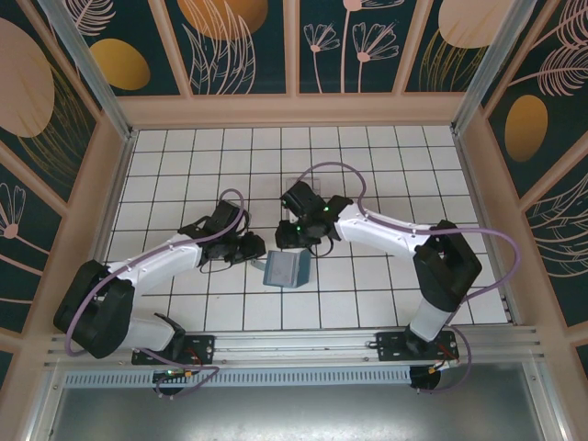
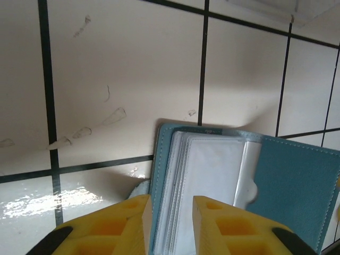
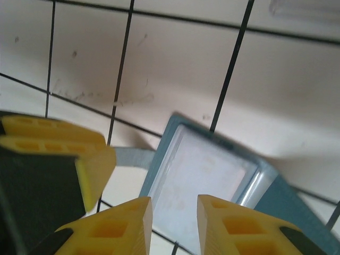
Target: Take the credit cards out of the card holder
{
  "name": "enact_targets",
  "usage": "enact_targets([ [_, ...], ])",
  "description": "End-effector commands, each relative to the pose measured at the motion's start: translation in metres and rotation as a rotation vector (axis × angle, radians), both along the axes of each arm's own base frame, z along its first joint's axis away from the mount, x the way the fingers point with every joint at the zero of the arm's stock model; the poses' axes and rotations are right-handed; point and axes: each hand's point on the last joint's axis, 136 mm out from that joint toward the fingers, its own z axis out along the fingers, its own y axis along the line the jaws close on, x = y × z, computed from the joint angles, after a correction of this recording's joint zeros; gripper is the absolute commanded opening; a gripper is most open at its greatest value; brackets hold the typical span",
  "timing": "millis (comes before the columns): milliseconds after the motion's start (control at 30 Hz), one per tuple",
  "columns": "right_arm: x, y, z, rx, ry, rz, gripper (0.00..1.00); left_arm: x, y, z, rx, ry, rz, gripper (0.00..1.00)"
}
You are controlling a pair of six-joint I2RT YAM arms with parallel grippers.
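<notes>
The teal card holder (image 1: pixel 285 269) lies open on the white tiles between the two arms. In the left wrist view its blue cover (image 2: pixel 297 175) lies to the right, and whitish credit cards (image 2: pixel 212 175) sit inside its stacked clear sleeves. My left gripper (image 2: pixel 171 204) hovers over the holder's left edge, its jaws narrowly apart with nothing pinched. My right gripper (image 3: pixel 174 204) hangs over the sleeve panel of the card holder (image 3: pixel 159 162), also slightly open. In the top view the left gripper (image 1: pixel 250 246) and right gripper (image 1: pixel 296 237) both crowd the holder's far edge.
The left gripper's yellow finger (image 3: pixel 90 159) shows close to the right one, beside the holder's grey-blue strap (image 3: pixel 133 156). A clear plastic edge (image 2: pixel 265 8) lies further off. Wooden walls (image 1: pixel 294 110) ring the tiled floor (image 1: pixel 386 165).
</notes>
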Motion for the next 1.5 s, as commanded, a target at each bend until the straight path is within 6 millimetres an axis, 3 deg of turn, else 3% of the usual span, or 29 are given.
enact_targets([
  [0,-0.012,0.002,0.005,0.038,0.043,-0.084,0.29,0.011,0.000,0.014,-0.008,-0.056,-0.006,0.27],
  [533,-0.032,0.043,-0.040,0.059,0.173,-0.091,0.27,0.021,0.046,0.007,-0.005,-0.095,0.076,0.27],
  [733,-0.034,0.052,-0.049,0.040,0.189,-0.094,0.28,0.028,0.055,0.021,0.058,-0.140,0.072,0.27],
  [1133,-0.035,0.050,-0.065,-0.013,0.196,-0.106,0.30,0.028,0.053,0.024,0.054,-0.143,0.052,0.27],
  [1467,-0.038,0.034,-0.076,-0.088,0.192,-0.137,0.33,0.029,0.052,0.023,0.055,-0.139,0.043,0.27],
])
